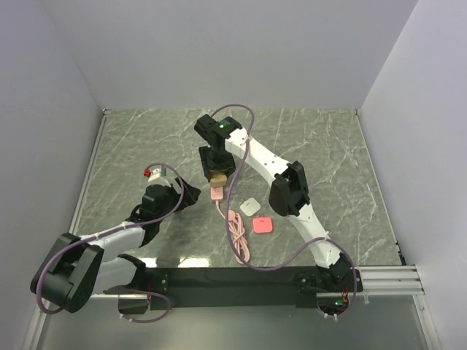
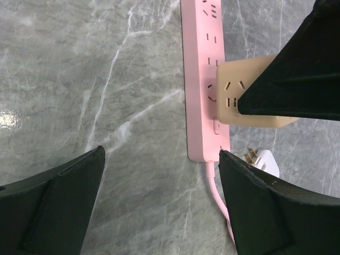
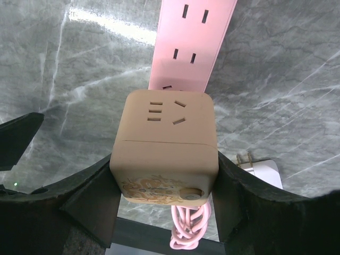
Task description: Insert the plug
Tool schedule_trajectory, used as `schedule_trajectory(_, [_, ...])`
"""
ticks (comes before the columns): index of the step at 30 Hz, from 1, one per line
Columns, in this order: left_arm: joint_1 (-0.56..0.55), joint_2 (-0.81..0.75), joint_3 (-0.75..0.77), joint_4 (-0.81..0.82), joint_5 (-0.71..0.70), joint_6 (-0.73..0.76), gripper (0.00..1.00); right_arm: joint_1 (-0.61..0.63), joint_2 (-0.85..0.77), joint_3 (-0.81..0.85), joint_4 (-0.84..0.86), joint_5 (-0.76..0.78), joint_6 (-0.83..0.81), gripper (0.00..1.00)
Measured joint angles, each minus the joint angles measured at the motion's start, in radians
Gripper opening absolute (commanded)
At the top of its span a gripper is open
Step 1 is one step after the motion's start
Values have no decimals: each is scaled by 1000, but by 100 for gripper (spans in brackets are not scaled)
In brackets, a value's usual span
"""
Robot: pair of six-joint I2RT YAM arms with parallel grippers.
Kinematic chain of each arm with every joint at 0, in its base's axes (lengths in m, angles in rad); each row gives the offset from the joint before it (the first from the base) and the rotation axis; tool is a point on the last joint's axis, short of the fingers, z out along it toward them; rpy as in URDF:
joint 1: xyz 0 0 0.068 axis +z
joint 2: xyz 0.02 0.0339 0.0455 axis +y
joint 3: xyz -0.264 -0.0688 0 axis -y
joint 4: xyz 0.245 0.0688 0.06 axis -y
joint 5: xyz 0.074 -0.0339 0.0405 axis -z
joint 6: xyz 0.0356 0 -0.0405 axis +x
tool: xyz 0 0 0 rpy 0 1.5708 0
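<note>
The plug (image 1: pixel 263 225), a flat coral-pink square, lies on the marble table (image 1: pixel 328 153) beside the right arm, away from both grippers. It shows only in the top view. My right gripper (image 1: pixel 217 175) (image 3: pixel 164 175) is shut on a tan cube (image 3: pixel 164 143) (image 2: pixel 239 95), holding it over the near end of the pale-pink power strip (image 3: pixel 194 42) (image 2: pixel 204 69). My left gripper (image 1: pixel 188 195) (image 2: pixel 161 154) stands open just left of the strip's cord end, with nothing between its fingers. Whether the cube is seated in the strip I cannot tell.
A white adapter (image 1: pixel 250 206) (image 2: pixel 263 159) (image 3: pixel 263 172) with bare prongs lies right of the strip's end. The strip's pink cord (image 1: pixel 237 233) runs in a bundle toward the black base rail (image 1: pixel 241 278). White walls close in the table on three sides.
</note>
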Motion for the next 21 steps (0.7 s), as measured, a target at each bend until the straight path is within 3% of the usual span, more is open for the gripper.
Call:
schedule_trajectory(8, [0,5,0,8,0,0,94,-1,-2,-2,1,-2,0,0])
schedule_trajectory(21, [-40,-17,-11,83,-45,53,91,0,-93,-150,107,3,-14,0])
